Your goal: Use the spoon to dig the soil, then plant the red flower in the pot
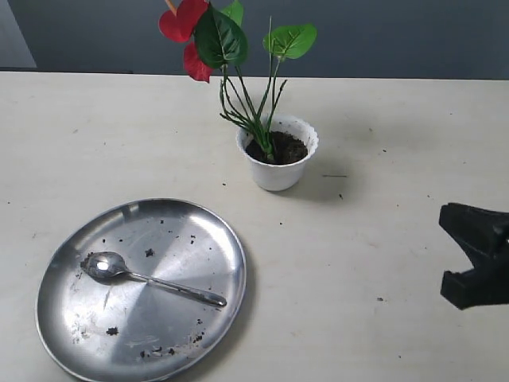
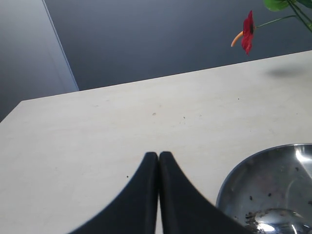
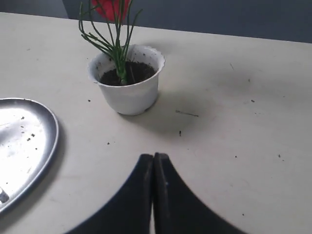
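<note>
While left gripper (image 2: 158, 161) and right gripper (image 3: 153, 160) sit pressed together, empty, red flower (image 1: 219, 38) stands upright in pot (image 1: 278, 175), stems in soil (image 1: 290, 148); spoon (image 1: 111, 267) lies in steel plate (image 1: 159, 322) w/ dirt specks (image 1: 112, 330).

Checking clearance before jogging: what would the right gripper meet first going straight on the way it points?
Most likely the pot, across open table. The shut right gripper lines up near the pot's side, so it might only graze it; depth is unclear.

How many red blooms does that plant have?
2: one red bloom at the picture's top edge, another just below it, beside the dark leaf. More may hide beyond the frame.
</note>
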`<state>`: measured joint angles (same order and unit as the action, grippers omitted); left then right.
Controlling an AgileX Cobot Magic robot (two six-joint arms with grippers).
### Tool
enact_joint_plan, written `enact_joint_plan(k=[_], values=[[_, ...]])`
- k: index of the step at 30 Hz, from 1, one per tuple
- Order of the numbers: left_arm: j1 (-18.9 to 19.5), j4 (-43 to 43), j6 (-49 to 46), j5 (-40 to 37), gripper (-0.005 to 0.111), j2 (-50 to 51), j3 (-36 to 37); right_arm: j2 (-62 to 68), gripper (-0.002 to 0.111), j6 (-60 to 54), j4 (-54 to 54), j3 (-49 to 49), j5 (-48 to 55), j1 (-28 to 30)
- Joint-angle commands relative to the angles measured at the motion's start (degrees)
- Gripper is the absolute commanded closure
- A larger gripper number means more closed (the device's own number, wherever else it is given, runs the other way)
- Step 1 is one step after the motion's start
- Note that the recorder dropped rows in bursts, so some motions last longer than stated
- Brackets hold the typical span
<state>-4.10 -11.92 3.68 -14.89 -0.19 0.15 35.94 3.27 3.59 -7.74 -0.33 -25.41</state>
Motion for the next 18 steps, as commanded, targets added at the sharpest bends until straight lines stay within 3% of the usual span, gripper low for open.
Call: enact_joint_plan(k=[1, 5, 12, 18], values=[[-0.13, 0.29, 0.21, 0.39, 0.105, 0.19, -0.15, -7.18, 0.109, -0.02, -0.01, 5.61, -1.44, 5.02], [-0.13, 0.29, 0.21, 0.39, 0.105, 0.19, -0.15, -19.52, 0.109, 0.1, -0.01, 7.74, 1.63, 10.77], [-0.13, 0.29, 0.21, 0.39, 0.105, 0.19, -0.15, -33.6, 0.109, 0.1, -0.01, 7.74, 4.69, 27.51], [-0.13, 0.29, 0.21, 0.39, 0.105, 0.19, -0.15, -35.94, 0.109, 0.23, -0.01, 7.74, 5.12, 29.36]])
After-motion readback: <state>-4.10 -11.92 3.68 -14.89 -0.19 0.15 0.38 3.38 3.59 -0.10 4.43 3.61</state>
